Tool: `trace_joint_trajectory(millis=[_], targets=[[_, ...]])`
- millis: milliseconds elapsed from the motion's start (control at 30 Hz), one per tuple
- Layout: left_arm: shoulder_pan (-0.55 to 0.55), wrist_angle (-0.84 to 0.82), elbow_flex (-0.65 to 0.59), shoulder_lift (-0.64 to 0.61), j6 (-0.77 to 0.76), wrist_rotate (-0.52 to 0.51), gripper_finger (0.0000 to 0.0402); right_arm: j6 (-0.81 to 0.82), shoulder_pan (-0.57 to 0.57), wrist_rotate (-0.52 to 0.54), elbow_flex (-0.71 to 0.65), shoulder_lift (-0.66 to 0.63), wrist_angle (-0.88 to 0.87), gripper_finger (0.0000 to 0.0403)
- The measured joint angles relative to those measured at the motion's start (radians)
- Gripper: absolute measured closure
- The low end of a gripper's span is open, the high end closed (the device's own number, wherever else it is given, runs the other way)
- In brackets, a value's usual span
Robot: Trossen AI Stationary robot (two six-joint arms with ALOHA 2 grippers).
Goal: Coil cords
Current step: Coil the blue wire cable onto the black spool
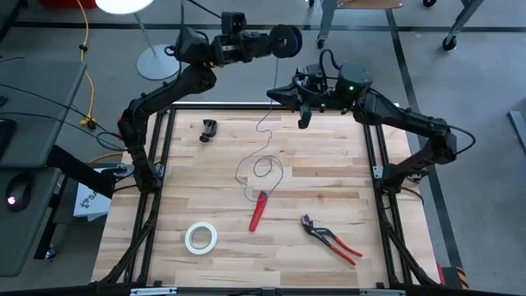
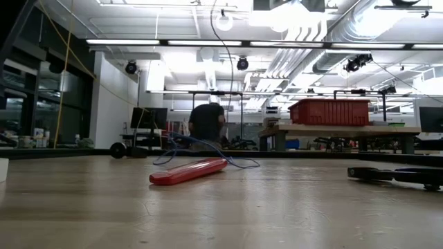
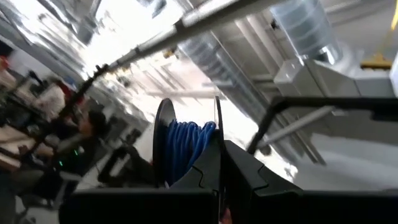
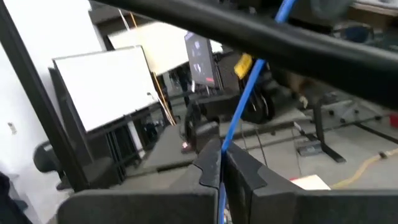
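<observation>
The left gripper (image 3: 219, 177) is clamped on the black spool (image 1: 285, 39), held high beyond the worktop (image 1: 329, 173); the right gripper (image 4: 221, 165) pinches the blue wire (image 1: 265, 156), whose slack loops lie beside the red tool (image 1: 258, 211). Winding could snag those loops on that tool, dragging it or snapping the wire

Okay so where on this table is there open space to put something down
Bare wood lies along the right side of the table, above the red-handled pliers, and in the left strip between the small black clamp and the white tape roll. The middle is crowded: wire loops sit beside the red tool.
</observation>
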Motion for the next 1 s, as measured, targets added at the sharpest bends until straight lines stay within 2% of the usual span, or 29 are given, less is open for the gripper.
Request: trace_joint_trajectory(millis=[200, 367, 467, 600, 700, 800, 900, 1000], targets=[[0.037, -0.034, 0.000, -0.050, 0.002, 0.124, 0.0401, -0.025, -0.013, 0.000, 0.000, -0.034, -0.064, 0.0403], [0.038, -0.165, 0.000, -0.107, 0.115, 0.181, 0.0401, -0.005, -0.016, -0.002, 0.001, -0.036, -0.072, 0.0398], [0.037, -0.267, 0.000, -0.141, 0.219, 0.179, 0.0401, 0.030, -0.018, -0.008, 0.000, -0.038, -0.120, 0.0372], [0.023, -0.337, 0.000, -0.174, 0.314, 0.154, 0.0401, 0.002, -0.017, 0.013, 0.000, -0.032, -0.159, 0.0306], [0.007, -0.342, 0.000, -0.185, 0.375, 0.124, 0.0401, -0.056, -0.002, 0.086, 0.000, -0.021, -0.158, 0.0256], [-0.003, -0.341, 0.000, -0.198, 0.458, 0.107, 0.0401, -0.145, 0.017, 0.144, 0.000, 0.005, -0.163, 0.0225], [-0.013, -0.348, 0.000, -0.206, 0.546, 0.107, 0.0401, -0.230, 0.033, 0.213, 0.000, 0.036, -0.162, 0.0216], [-0.023, -0.371, 0.000, -0.211, 0.604, 0.101, 0.0401, -0.306, 0.044, 0.337, 0.000, 0.068, -0.164, 0.0215]])
